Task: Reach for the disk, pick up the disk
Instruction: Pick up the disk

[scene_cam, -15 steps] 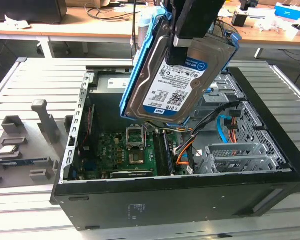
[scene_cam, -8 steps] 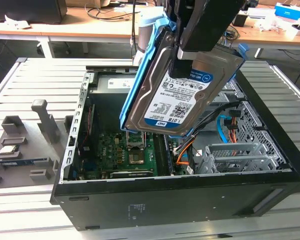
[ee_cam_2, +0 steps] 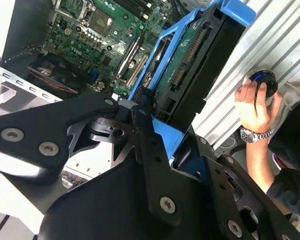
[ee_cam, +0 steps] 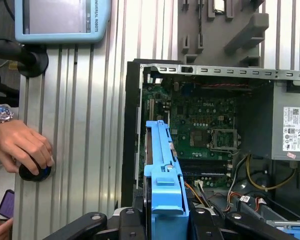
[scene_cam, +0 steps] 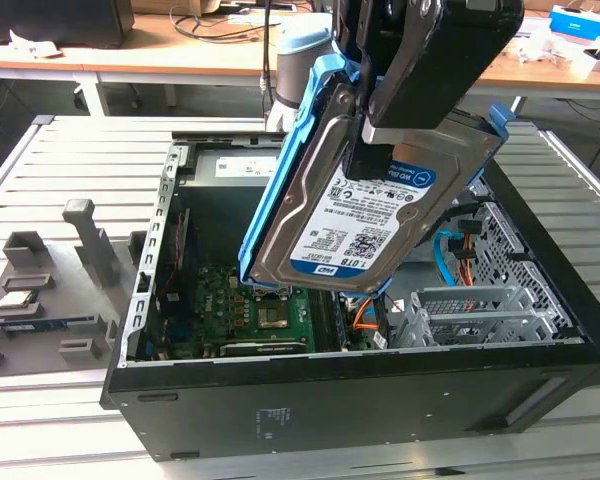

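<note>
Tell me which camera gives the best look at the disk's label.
The exterior view: the disk hangs tilted above the open computer case with its blue-and-white label facing that camera. The first wrist view shows its blue side rail edge-on; the second wrist view shows its connector end, held between the gripper jaws.

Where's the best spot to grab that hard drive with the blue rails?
Probably across its thickness, as the gripper does now: the disk hangs tilted above the open computer case, clamped at its upper end on its wide flat faces. Coming from above suits it.
</note>
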Action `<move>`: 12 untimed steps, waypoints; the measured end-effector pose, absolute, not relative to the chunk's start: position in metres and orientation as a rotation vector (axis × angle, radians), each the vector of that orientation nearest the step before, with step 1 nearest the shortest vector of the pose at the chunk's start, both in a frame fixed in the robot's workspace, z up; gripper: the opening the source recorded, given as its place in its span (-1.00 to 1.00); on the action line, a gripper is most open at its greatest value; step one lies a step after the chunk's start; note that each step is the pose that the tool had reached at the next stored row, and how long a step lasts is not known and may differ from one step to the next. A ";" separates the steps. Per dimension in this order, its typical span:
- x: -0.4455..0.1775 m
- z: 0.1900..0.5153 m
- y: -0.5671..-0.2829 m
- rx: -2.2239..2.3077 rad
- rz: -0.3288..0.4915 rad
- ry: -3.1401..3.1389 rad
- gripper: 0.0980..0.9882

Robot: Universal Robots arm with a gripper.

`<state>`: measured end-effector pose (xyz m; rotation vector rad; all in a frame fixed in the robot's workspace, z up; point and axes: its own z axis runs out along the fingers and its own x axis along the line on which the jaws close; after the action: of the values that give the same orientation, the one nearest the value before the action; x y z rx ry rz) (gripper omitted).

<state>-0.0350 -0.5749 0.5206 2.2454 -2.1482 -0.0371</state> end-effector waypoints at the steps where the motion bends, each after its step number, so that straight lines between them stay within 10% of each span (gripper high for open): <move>1: -0.035 0.520 -0.578 2.245 -0.037 -2.148 -0.39; 12: -0.022 0.515 -0.588 2.244 -0.068 -2.174 -0.39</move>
<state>-0.0220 -0.5879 0.5152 2.2445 -2.1741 -0.0675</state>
